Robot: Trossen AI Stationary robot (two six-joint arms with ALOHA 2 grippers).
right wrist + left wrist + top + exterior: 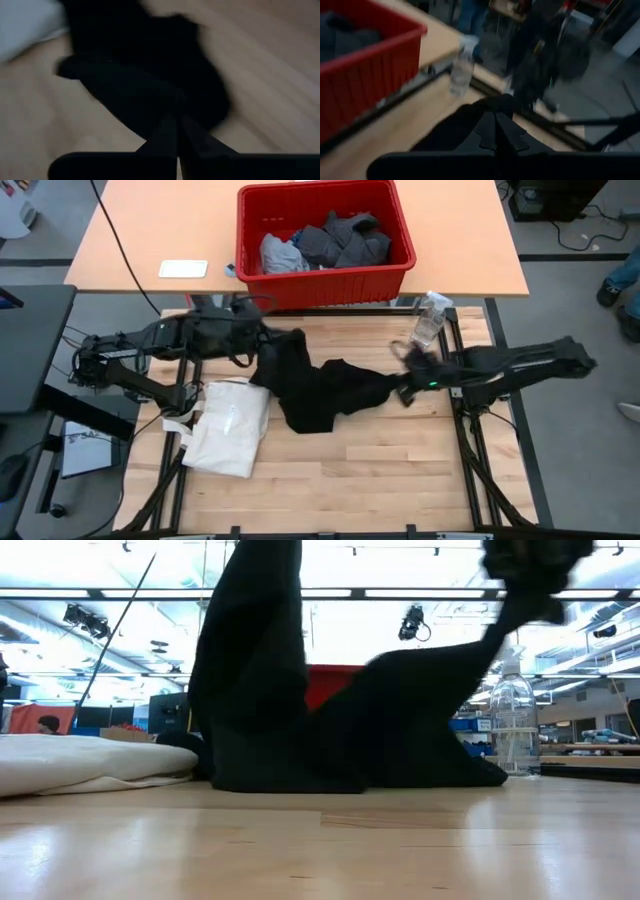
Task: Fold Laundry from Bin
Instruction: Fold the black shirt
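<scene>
The table (pixel 380 480) of light wood carries most things; a second table (pixel 150 230) w/ orange top stands behind it. On that one sits the red bin (pixel 322 280), w/ grey and dark laundry (pixel 325 242) piled inside. A white flat object (pixel 183 268) lies left of the bin, apart from it.

The black T-shirt (pixel 320 390) is stretched across the middle of the wood table, between both arms. In the low view it hangs from two raised ends and its middle sags down to the table (pixel 330 755).

The cream tote bag (pixel 228 425) lies flat, just left of the shirt; in the low view it is the pale soft mass at the left (pixel 80 765).

The left pincer (pixel 268 342) is at the shirt's left upper end, near the bin's front; in its wrist view the fingers are closed together on black cloth (pixel 496 131). The right pincer (pixel 408 388) is at the shirt's right end; its wrist view shows the fingers pressed together on the dark fabric (pixel 176 127).

A clear plastic bottle (pixel 430 320) stands near the right arm, upright in the low view (pixel 513 725).
</scene>
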